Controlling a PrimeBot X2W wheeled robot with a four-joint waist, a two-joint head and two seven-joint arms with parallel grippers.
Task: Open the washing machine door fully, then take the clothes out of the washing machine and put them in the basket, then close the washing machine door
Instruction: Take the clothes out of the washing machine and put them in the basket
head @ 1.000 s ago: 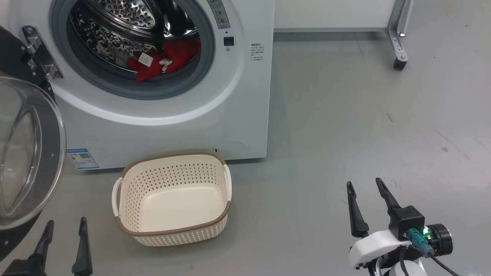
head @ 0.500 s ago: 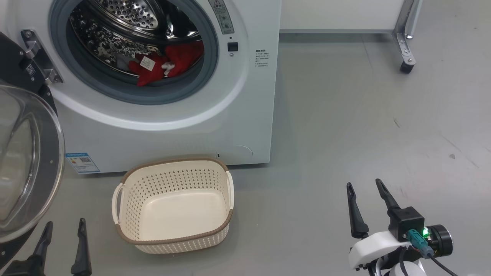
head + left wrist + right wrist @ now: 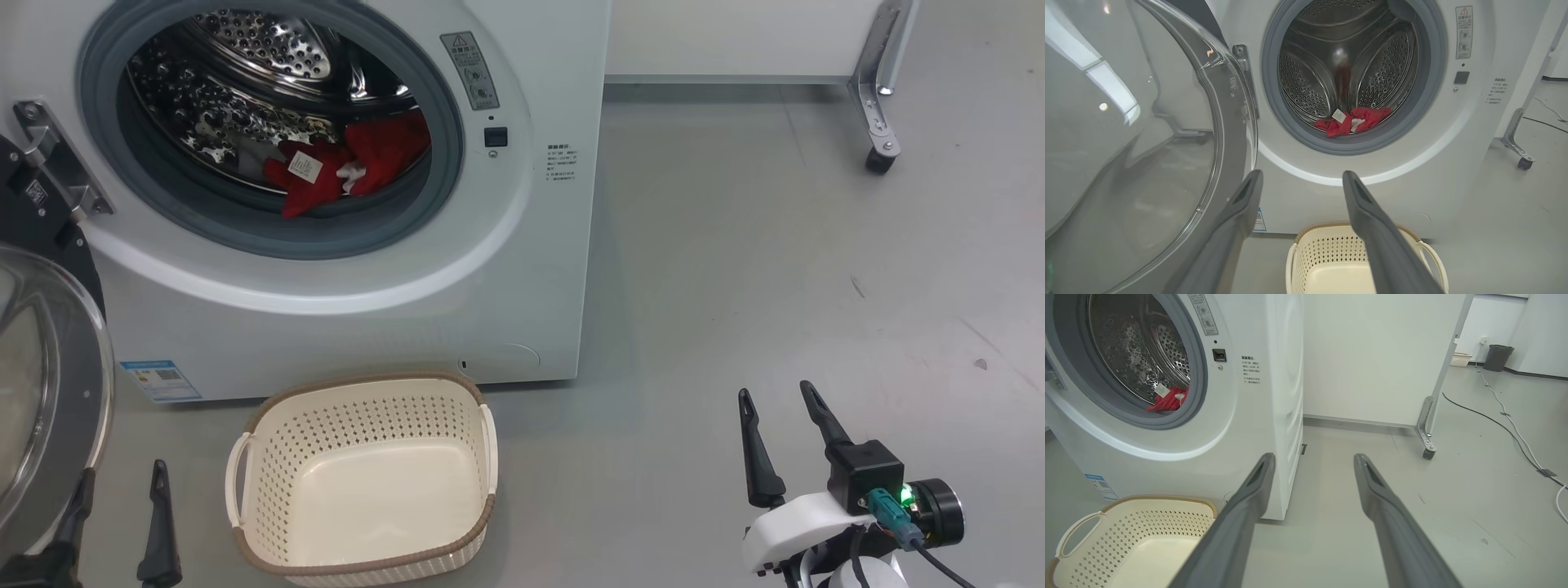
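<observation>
Left wrist view: washing machine door (image 3: 1126,143) stands wide, clothes (image 3: 1353,122) lie at the drum (image 3: 1306,73) front lip above the basket (image 3: 1327,251); left gripper (image 3: 1302,175) splayed, empty, so best to enter low over the grey ring (image 3: 1355,147) and pinch the bunched middle.

No words can be read. The washing machine (image 3: 351,327) has a grey sticker (image 3: 469,69) with a warning triangle at upper middle, tiny print (image 3: 560,163) right of it, and a blue label (image 3: 159,380) with a square code lower left.

The right gripper (image 3: 775,389), at four o'clock: tapered black fingers (image 3: 755,457), white shell (image 3: 788,527), teal plug (image 3: 890,510), green light (image 3: 905,493).
</observation>
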